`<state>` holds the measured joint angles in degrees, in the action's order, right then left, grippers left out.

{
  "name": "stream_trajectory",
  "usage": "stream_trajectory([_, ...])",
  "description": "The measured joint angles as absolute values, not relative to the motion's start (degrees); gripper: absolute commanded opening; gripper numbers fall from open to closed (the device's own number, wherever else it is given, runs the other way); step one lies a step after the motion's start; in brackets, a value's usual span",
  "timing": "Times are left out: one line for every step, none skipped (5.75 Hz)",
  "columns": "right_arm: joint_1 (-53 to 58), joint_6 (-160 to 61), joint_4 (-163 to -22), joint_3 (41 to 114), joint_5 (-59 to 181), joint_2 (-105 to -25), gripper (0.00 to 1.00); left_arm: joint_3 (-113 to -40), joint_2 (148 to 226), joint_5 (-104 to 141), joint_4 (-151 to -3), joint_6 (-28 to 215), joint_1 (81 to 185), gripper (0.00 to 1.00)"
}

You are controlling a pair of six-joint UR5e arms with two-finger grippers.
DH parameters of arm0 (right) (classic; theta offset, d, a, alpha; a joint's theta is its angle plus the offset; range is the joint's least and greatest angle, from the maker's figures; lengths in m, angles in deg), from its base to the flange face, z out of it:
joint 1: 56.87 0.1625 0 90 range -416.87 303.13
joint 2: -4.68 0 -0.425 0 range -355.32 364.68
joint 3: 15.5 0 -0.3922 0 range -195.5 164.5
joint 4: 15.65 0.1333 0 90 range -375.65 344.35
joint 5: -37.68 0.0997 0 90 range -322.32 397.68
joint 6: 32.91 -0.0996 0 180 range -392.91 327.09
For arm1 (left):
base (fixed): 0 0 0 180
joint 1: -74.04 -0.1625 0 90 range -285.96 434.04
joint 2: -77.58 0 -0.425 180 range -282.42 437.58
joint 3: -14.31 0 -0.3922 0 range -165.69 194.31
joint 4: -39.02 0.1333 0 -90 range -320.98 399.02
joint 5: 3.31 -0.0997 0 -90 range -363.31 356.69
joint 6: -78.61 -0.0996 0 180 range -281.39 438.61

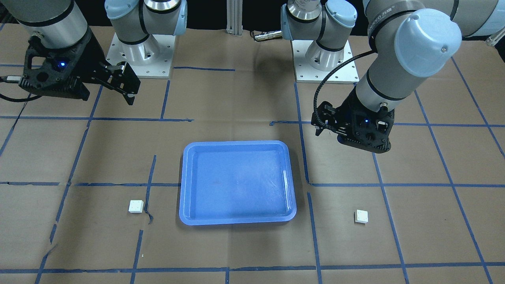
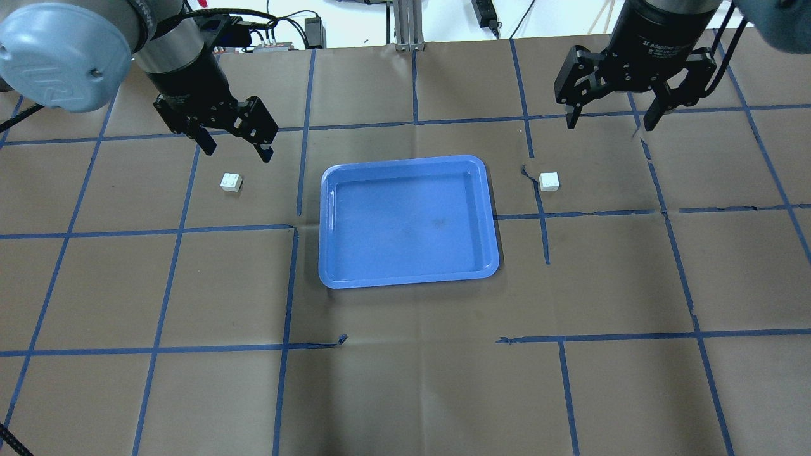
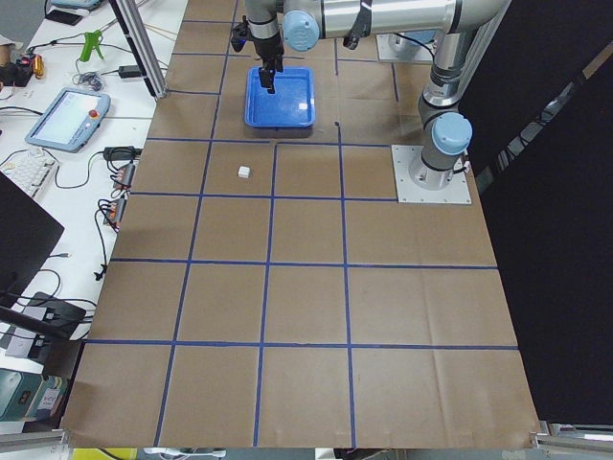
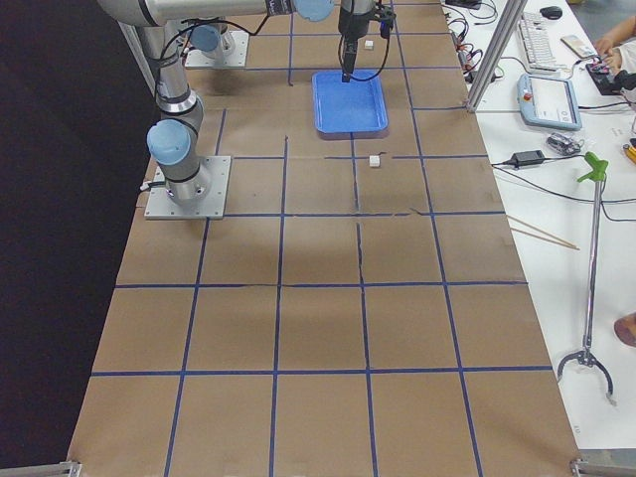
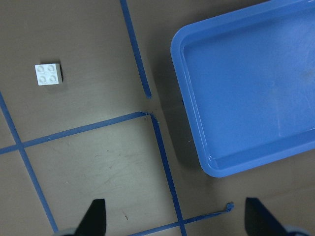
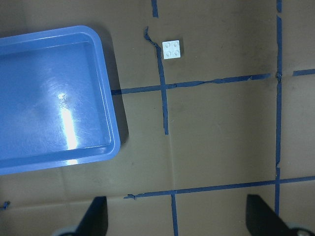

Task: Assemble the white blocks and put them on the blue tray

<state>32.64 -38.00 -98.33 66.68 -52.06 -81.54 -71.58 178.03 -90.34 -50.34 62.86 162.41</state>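
Note:
The blue tray [image 2: 408,221] lies empty in the middle of the table. One white block [image 2: 231,182] lies on the paper left of the tray. The other white block [image 2: 549,181] lies right of it. My left gripper [image 2: 234,142] is open and empty, hovering on my side of the left block. My right gripper [image 2: 609,119] is open and empty, above the table on my side of the right block. The left wrist view shows the left block [image 5: 48,74] and the tray's corner [image 5: 197,147]. The right wrist view shows the right block [image 6: 173,49] and the tray [image 6: 49,98].
Brown paper with a blue tape grid [image 2: 291,278] covers the table. The arm base plates [image 1: 138,59] [image 1: 325,63] stand on the robot's side. Benches with a teach pendant [image 3: 65,117] and cables run along the far side.

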Motion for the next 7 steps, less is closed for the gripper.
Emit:
stream_trajectory([32.7, -38.1, -98.4, 66.7, -52.1, -81.5, 1.0, -71.6, 178.0, -90.4, -50.2, 62.6, 162.2, 0.99])
stream_trajectory([32.9, -38.0, -98.4, 66.6, -52.1, -81.6, 1.0, -71.7, 178.2, -90.5, -50.1, 61.0, 161.2, 0.99])
stream_trajectory([33.0, -37.6, -98.4, 66.4, -52.0, -81.8, 1.0, -71.9, 178.5, -90.6, -50.1, 56.9, 159.8, 0.99])
stream_trajectory([33.1, -34.4, -98.4, 66.3, -51.8, -81.9, 1.0, -72.1, 178.9, -90.6, -49.6, 48.5, 158.4, 0.99])
stream_trajectory([33.2, -25.6, -98.6, 66.2, -51.7, -82.1, 1.0, -72.7, 179.5, -90.5, -47.5, 35.9, 156.8, 0.99])
stream_trajectory([33.2, -15.0, -98.8, 66.3, -51.7, -82.3, 1.0, -73.2, 180.7, -90.5, -44.9, 23.8, 155.8, 0.99])
stream_trajectory([33.2, -3.4, -99.2, 66.5, -51.7, -82.2, 1.0, -73.4, 182.4, -90.7, -42.4, 11.1, 155.4, 0.99])
